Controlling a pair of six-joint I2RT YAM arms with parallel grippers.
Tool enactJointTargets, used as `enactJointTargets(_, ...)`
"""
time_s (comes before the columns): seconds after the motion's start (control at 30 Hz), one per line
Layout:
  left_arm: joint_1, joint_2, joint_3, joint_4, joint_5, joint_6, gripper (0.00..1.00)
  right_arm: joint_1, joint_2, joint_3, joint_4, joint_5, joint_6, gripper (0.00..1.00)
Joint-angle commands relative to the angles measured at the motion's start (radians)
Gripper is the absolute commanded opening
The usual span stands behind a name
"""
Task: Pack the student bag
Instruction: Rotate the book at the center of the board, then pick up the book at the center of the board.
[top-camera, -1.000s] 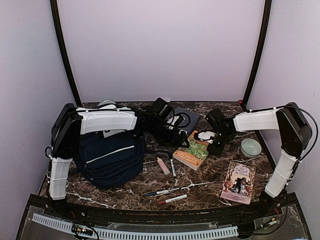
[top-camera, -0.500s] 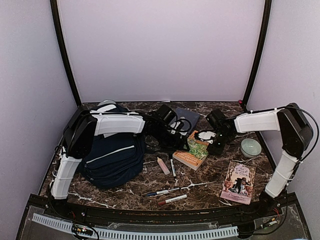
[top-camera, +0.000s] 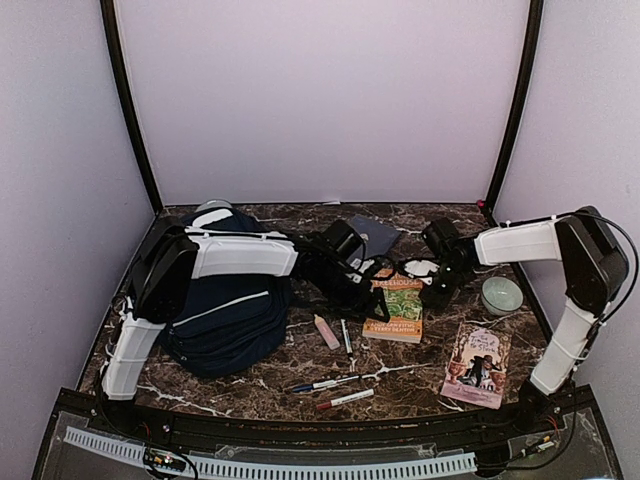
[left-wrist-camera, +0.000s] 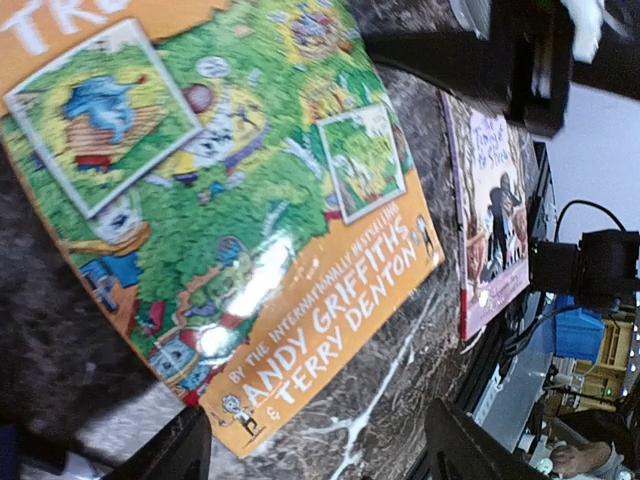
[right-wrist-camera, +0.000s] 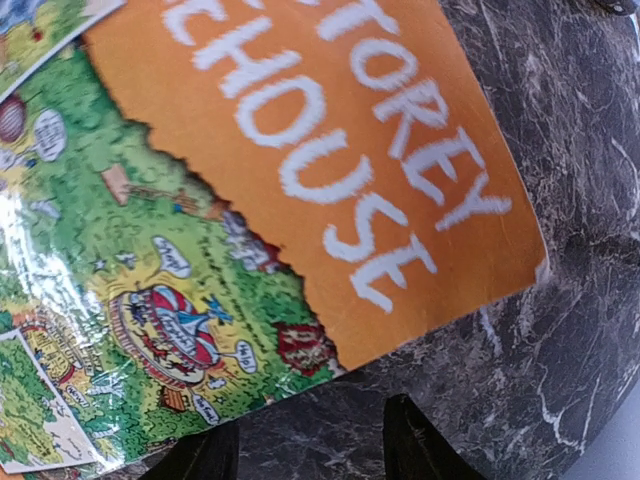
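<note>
The student bag (top-camera: 222, 312), navy with a white stripe, lies at the left of the table under my left arm. An orange and green paperback (top-camera: 398, 308) lies flat at the middle. My left gripper (top-camera: 371, 298) is open at the book's left edge. In the left wrist view the book (left-wrist-camera: 230, 200) fills much of the left of the frame and the gripper (left-wrist-camera: 320, 455) hangs empty over its lower corner. My right gripper (top-camera: 436, 291) is open at the book's right side. In the right wrist view the gripper (right-wrist-camera: 305, 450) is over bare marble just off the book's (right-wrist-camera: 250, 190) edge.
A flat navy book (top-camera: 377, 235) lies at the back. A pink paperback (top-camera: 478, 365) and a pale bowl (top-camera: 501, 295) are at the right. A pink marker (top-camera: 326, 331), a black marker (top-camera: 346, 336) and two pens (top-camera: 325, 383) lie in front.
My left arm has reached further right. The orange book has turned and slid a little toward the front, now lying squarer. My right gripper has shifted slightly right.
</note>
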Motion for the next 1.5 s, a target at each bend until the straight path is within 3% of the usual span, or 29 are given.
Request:
enactJointTargets(0.0,-0.054,-0.023,-0.009,-0.008,0.061,0.024,0.75,-0.038,0.035,-0.024,-0.034,-0.04,0.002,0.51)
enactJointTargets(0.23,-0.041,-0.079,-0.029,-0.017,-0.084,-0.025,0.75,-0.108,-0.119,-0.022,-0.135,-0.043,0.0,0.56)
enactJointTargets(0.4,-0.026,-0.108,-0.059,0.036,-0.167,-0.069,0.75,-0.123,-0.174,0.023,-0.208,-0.102,0.085,0.57)
enactJointTargets(0.7,0.007,-0.108,-0.136,0.181,-0.149,-0.186,0.77,-0.182,-0.081,0.126,-0.243,-0.539,0.324,0.57)
enactJointTargets(0.9,0.018,-0.106,-0.158,0.213,-0.19,-0.242,0.78,-0.191,0.025,0.13,-0.243,-0.638,0.376,0.56)
enactJointTargets(1.27,0.018,-0.03,-0.15,0.273,-0.129,-0.328,0.79,-0.225,0.171,0.091,-0.236,-0.631,0.438,0.25)
enactJointTargets(1.47,0.019,0.005,-0.149,0.295,-0.102,-0.367,0.79,-0.255,0.236,0.06,-0.233,-0.626,0.454,0.15)
